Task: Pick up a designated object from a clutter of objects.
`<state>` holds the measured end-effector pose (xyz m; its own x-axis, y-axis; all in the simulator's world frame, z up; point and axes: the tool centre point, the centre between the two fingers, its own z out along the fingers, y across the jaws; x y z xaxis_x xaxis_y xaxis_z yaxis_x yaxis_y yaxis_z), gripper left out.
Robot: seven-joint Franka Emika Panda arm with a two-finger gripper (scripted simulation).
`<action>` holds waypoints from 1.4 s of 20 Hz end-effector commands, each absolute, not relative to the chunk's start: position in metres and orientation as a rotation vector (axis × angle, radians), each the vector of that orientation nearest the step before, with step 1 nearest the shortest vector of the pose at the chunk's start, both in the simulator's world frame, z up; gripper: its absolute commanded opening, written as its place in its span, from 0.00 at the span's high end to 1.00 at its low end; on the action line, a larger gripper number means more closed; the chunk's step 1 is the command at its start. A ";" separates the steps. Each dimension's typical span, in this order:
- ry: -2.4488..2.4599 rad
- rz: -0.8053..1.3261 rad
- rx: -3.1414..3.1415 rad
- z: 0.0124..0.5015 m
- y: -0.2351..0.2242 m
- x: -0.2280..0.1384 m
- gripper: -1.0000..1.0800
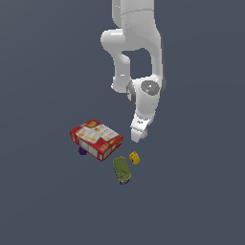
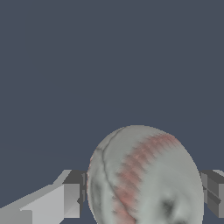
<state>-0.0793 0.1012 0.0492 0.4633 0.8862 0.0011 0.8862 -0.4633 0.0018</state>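
In the wrist view the white baseball [image 2: 144, 175] with red stitching fills the space between my two grey fingers [image 2: 72, 197], and both pads touch its sides. My gripper [image 2: 144, 194] is shut on it. In the exterior view the gripper [image 1: 139, 136] points down just to the exterior view's right of the red box [image 1: 95, 139]; there the ball cannot be told apart from the white hand. Whether the ball is off the floor is unclear.
The flat red box with white-orange print lies on the grey floor. A tiny dark-blue piece [image 1: 82, 151] peeks out at its edge. An olive-green oblong can [image 1: 122, 169] and a tiny yellow piece [image 1: 134, 157] lie just in front of the gripper.
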 end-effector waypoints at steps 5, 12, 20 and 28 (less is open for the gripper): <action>1.627 0.003 2.686 0.055 0.098 -0.077 1.00; 1.628 0.003 2.686 0.085 0.082 -0.068 1.00; 1.631 0.004 2.688 0.145 0.050 -0.050 1.00; 1.633 0.005 2.688 0.219 0.010 -0.026 1.00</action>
<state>-0.0308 0.0178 0.2035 0.4617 0.8870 0.0037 0.8871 -0.4617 -0.0022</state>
